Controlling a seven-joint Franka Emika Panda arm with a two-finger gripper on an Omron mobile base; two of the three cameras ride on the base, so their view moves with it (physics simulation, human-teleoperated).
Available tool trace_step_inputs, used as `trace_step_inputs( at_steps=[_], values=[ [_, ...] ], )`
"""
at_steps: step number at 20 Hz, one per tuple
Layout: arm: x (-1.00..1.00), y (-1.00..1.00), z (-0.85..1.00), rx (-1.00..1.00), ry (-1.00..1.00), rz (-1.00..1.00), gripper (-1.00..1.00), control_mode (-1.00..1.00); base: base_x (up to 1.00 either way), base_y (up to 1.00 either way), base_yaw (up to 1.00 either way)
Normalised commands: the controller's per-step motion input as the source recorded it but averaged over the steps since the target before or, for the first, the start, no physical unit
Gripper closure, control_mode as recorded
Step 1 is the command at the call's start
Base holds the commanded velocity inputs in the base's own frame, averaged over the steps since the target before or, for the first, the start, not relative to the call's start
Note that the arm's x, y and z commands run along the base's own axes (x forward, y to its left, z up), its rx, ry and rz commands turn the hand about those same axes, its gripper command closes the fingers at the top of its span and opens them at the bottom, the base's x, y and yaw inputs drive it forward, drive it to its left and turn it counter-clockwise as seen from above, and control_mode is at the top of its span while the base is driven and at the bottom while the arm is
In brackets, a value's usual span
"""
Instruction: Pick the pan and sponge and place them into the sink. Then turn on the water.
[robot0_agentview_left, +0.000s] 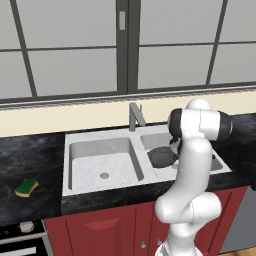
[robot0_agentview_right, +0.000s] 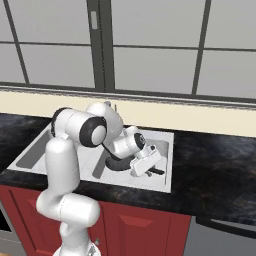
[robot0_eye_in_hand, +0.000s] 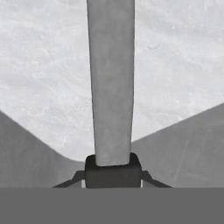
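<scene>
Pincer (robot0_agentview_right: 152, 170) clenched on the pan's handle (robot0_eye_in_hand: 111, 83), low inside the right bowl of the sink (robot0_agentview_left: 67, 150). Pan (robot0_agentview_left: 162, 156) sits on that bowl's floor, just beside and under the pincer. Faucet (robot0_agentview_left: 134, 116) stands behind it at the back rim. Sponge (robot0_agentview_left: 26, 187) lies on the dark counter (robot0_agentview_left: 30, 160), well apart, across the other bowl.

You will find no readable text, label, brand, number or sign anywhere in this kitchen scene, on any surface, from any camera.
</scene>
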Motion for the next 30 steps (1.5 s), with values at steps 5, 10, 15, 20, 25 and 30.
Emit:
trace_step_inputs(
  at_steps=[5, 10, 15, 20, 25, 30],
  values=[
    [0.28, 0.11, -0.36, -0.03, 0.04, -0.08, 1.0, -1.0, 0.0, 0.0, 0.0],
    [0.37, 0.14, -0.38, -0.01, -0.01, -0.05, 1.0, -1.0, 0.0, 0.0, 0.0],
    [0.35, 0.22, -0.49, 0.0, -0.04, -0.06, 1.0, -1.0, 0.0, 0.0, 0.0],
    [0.16, 0.21, -0.62, -0.02, -0.01, -0.12, 1.0, -1.0, 0.0, 0.0, 0.0],
    [0.16, 0.07, -0.53, 0.0, 0.0, -0.23, 1.0, -1.0, 0.0, 0.0, 0.0],
    [0.04, 0.06, -0.5, 0.0, 0.0, -0.25, 1.0, -1.0, 0.0, 0.0, 0.0]
  ],
)
